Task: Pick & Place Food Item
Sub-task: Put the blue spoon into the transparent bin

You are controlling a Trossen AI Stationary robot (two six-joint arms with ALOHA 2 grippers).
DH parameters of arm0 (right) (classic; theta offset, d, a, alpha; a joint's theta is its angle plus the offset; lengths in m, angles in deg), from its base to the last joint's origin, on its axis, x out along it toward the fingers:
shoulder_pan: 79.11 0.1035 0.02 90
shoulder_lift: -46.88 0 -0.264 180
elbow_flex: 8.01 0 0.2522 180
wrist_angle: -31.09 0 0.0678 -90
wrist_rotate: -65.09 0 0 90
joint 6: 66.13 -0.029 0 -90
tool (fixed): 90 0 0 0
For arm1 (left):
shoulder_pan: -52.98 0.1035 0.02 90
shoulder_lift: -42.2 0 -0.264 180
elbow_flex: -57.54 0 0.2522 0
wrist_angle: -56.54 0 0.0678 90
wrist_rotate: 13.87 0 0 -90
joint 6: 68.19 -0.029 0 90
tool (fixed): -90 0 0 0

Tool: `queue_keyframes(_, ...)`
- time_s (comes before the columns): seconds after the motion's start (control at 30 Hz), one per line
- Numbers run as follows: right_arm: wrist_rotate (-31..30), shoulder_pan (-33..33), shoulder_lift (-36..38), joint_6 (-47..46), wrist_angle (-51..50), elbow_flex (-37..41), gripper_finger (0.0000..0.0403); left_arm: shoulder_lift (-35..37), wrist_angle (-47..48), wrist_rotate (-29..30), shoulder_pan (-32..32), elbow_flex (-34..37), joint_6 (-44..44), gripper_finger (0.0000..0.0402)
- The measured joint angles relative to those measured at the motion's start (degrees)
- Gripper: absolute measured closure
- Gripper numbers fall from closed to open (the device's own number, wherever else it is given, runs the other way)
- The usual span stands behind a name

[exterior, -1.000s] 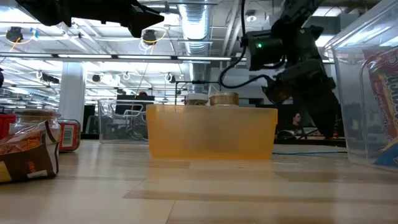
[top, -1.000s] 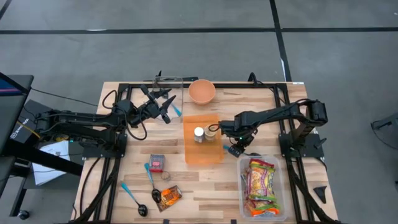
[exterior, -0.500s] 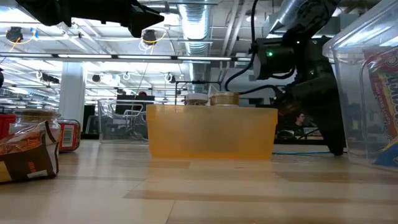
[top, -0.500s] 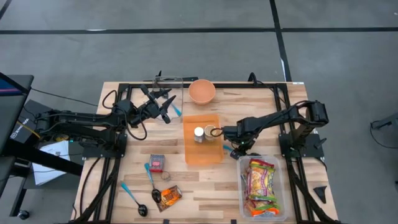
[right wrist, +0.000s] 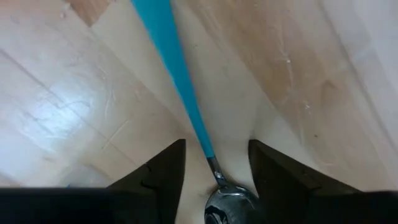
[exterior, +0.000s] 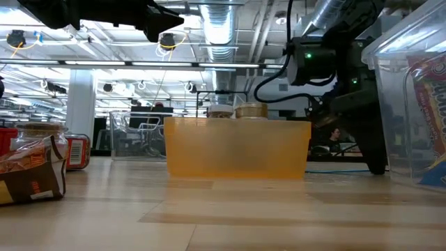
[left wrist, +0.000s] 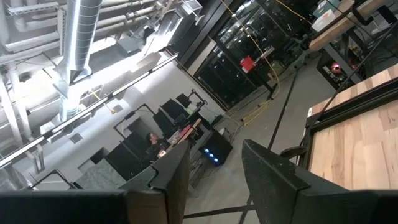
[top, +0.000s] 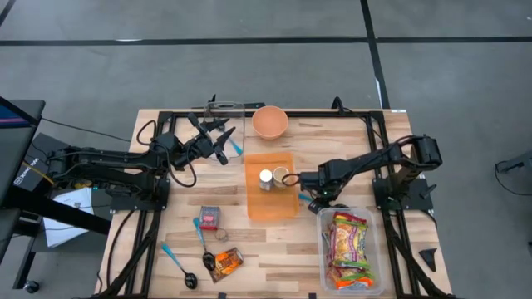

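Right gripper (top: 309, 197): I see it low over the desk, just off the right edge of the orange tray (top: 271, 208), between that tray and the clear bin (top: 322, 249). Its wrist view shows the fingers (right wrist: 163, 169) spread on either side of a spoon (right wrist: 180, 81) – blue handle, metal bowl – with a gap to each side, so nothing is pinched.

Left gripper (top: 223, 146): I have it raised over the far left part of the desk, near the far rail. Its fingers (left wrist: 271, 174) stand apart with nothing between them; its camera looks out into the room.

Spoon: lies flat on the wood under the right gripper, near the right side of the tray.

Tray: sits mid-desk. Two small jars (top: 267, 178) stand in it side by side, near its middle; in the low view their lids (exterior: 251, 109) show just above the rim.

Bin: at the near right corner, holding bright snack packets (top: 349, 247).

Bowl (top: 270, 121): at the far edge, just beyond the tray.

Near left part of the desk: a small red can (top: 209, 218), an orange snack pack (top: 226, 262), and two more blue-handled spoons (top: 201, 242) – all lying apart from both arms.

Food items: none is in either gripper.
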Motion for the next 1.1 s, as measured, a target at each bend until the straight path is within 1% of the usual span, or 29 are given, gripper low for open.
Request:
queue_keyframes(0.1,-1.62,0.76,0.00,-1.52,-0.22,0.02,0.0274,0.00,0.00,0.00,0.02,0.00,0.00,0.0262)
queue_keyframes(0.23,-3.64,1.62,0.00,-2.70,-0.49,0.05,0.0334,0.00,0.03,0.00,0.00,0.00,0.00,0.0262)
queue_keyframes(0.33,-4.37,1.94,-0.02,-3.05,-0.30,0.07,0.0381,0.02,0.04,0.00,0.01,0.00,0.00,0.0262)
queue_keyframes(0.37,-4.43,1.94,-0.02,-2.98,-0.30,0.07,0.0390,0.02,0.07,0.00,0.02,0.00,0.00,0.0262)
queue_keyframes(0.53,-4.64,1.94,-0.07,-2.88,-0.28,0.04,0.0387,0.00,0.09,0.00,0.00,0.00,0.00,0.0262)
queue_keyframes(0.6,-4.77,1.94,0.07,-2.86,-0.28,0.06,0.0395,0.00,0.09,0.00,0.00,0.00,0.00,0.0262)
queue_keyframes(0.77,-7.25,1.99,2.50,-3.29,-0.15,0.30,0.0397,0.00,0.13,0.00,0.01,0.00,0.00,0.0262)
queue_keyframes(1.1,-16.85,1.94,12.47,-5.76,-1.41,0.26,0.0401,0.02,0.15,0.00,0.02,0.00,0.00,0.0262)
